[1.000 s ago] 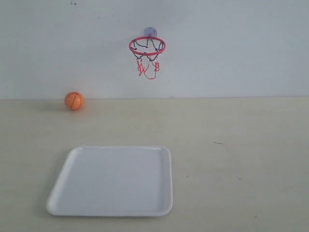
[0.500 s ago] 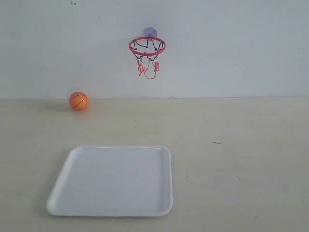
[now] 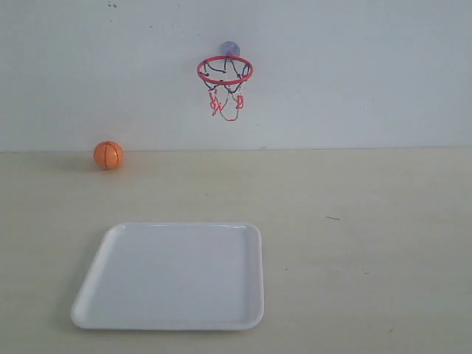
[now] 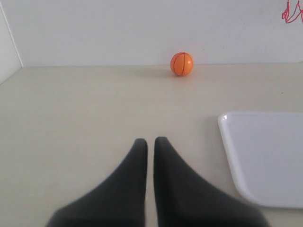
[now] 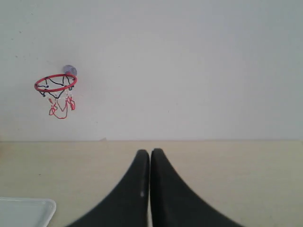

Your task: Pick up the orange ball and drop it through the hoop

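The orange ball rests on the table against the back wall at the left; the left wrist view shows the orange ball far ahead of my fingers. The hoop hangs on the wall with its red ring and string net, well right of and above the ball; the right wrist view has the hoop too. My left gripper is shut and holds nothing, low over the table. My right gripper is also shut and bare. Neither gripper appears in the exterior view.
A white square tray lies on the table toward the front, below the hoop; its corner sits beside my left fingers, and its edge shows in the right wrist view. A side wall stands at the left.
The ball rolled a little to the right along the wall, then back left, ending slightly left of where it began. Nothing else moved but my right gripper, which went lower and sideways.
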